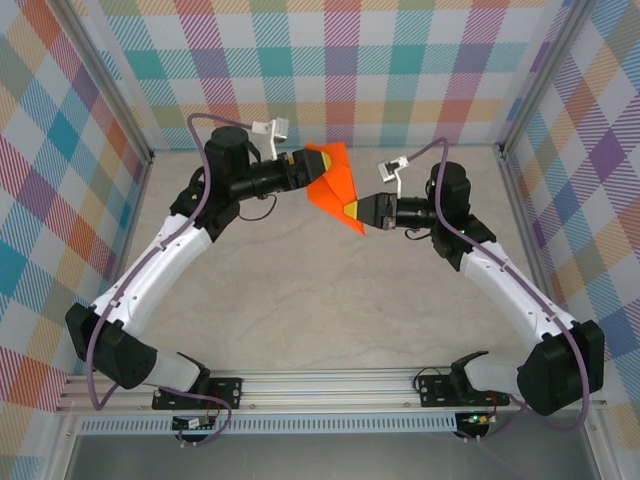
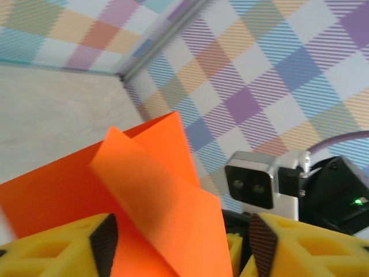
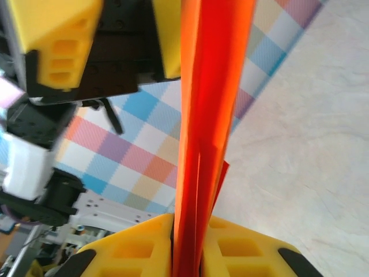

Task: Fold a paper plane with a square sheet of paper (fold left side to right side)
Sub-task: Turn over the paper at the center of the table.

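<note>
Overhead plus wrist close-ups, sharing paper (image 1: 330, 182)

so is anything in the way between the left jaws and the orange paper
nothing visible. the orange paper is folded and up in the air, lying right between the open jaws of the left gripper, while the right gripper is shut on its other end

Pastel plaid walls (image 1: 340, 70); beige marbled tabletop (image 1: 330, 300); aluminium rail (image 1: 330, 385) front.
</note>
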Controlling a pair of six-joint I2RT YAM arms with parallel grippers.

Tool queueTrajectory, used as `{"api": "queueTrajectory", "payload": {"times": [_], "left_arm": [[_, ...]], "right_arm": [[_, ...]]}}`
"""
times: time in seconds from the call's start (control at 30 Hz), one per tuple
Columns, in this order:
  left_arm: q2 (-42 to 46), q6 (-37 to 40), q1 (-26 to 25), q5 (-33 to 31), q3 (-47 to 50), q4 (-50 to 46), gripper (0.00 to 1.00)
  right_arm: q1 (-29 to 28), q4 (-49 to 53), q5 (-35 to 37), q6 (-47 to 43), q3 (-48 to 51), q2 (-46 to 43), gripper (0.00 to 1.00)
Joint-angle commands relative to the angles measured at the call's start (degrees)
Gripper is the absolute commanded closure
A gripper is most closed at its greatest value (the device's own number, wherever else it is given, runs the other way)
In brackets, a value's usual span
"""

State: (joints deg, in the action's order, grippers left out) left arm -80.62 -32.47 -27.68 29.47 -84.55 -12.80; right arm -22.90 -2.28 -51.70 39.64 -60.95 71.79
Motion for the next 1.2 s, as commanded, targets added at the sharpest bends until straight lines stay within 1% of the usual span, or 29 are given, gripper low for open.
{"api": "queueTrajectory", "payload": {"times": [0.0, 0.1, 0.17, 0.27, 0.3, 0.33, 0.37, 0.43, 0.5, 0.53, 0.6, 0.7, 0.77, 0.83, 0.93, 1.07, 1.17], "left_arm": [[5.9, 7.2, 1.0, -8.9, 0.9, -9.9, 0.3], [10.8, 10.5, 1.1, -17.8, 3.3, -14.5, 0.25], [15.0, 11.5, 1.1, -24.2, 6.2, -15.5, 0.24], [22.6, 12.3, 1.1, -32.9, 11.5, -14.9, 0.23], [24.9, 12.6, 1.1, -35.5, 13.2, -14.8, 0.23], [27.0, 12.5, 1.0, -38.2, 14.7, -14.7, 0.23], [28.9, 12.6, 1.0, -40.2, 15.9, -14.7, 0.23], [32.2, 12.5, 1.0, -44.8, 18.1, -15.3, 0.23], [34.8, 12.1, 1.0, -47.8, 19.7, -15.8, 0.23], [35.9, 11.8, 1.0, -48.9, 20.4, -16.0, 0.23], [37.4, 11.4, 1.0, -49.9, 21.5, -16.2, 0.23], [38.2, 10.9, 1.0, -50.1, 22.1, -16.3, 0.22], [38.0, 10.8, 1.0, -50.0, 22.1, -16.5, 0.22], [38.1, 10.7, 1.0, -49.8, 22.2, -16.6, 0.22], [38.1, 10.7, 1.0, -49.6, 22.1, -16.9, 0.22], [38.0, 10.3, 1.0, -49.2, 22.3, -17.1, 0.22], [38.0, 10.0, 1.0, -48.8, 22.6, -16.9, 0.22]], "right_arm": [[-0.3, 19.4, 6.5, -14.5, -4.6, -0.9, 0.83], [-1.0, 32.7, 15.2, -22.9, -8.4, 0.4, 0.84], [-2.9, 40.5, 24.3, -27.6, -10.9, 1.5, 0.84], [-9.2, 50.9, 45.0, -32.9, -15.0, 4.4, 0.84], [-12.3, 53.9, 53.1, -34.0, -16.3, 6.0, 0.84], [-15.1, 56.8, 61.1, -34.1, -17.5, 8.0, 0.84], [-17.3, 59.2, 66.5, -33.9, -18.5, 9.9, 0.84], [-22.3, 64.6, 81.2, -32.0, -20.6, 14.9, 0.83], [-26.8, 69.1, 93.5, -29.4, -22.1, 20.2, 0.82], [-28.7, 71.5, 99.4, -27.2, -22.9, 23.1, 0.82], [-31.7, 77.1, 106.7, -23.3, -24.9, 28.9, 0.81], [-34.5, 84.9, 113.4, -17.0, -28.3, 39.5, 0.83], [-35.9, 87.5, 115.2, -13.9, -30.3, 45.5, 0.85], [-36.9, 89.6, 115.5, -10.8, -32.3, 50.9, 0.86], [-38.0, 91.0, 115.1, -7.8, -34.8, 56.8, 0.86], [-39.8, 90.5, 115.0, -7.8, -36.3, 62.7, 0.86], [-41.0, 90.0, 114.2, -8.2, -36.8, 65.6, 0.85]]}}
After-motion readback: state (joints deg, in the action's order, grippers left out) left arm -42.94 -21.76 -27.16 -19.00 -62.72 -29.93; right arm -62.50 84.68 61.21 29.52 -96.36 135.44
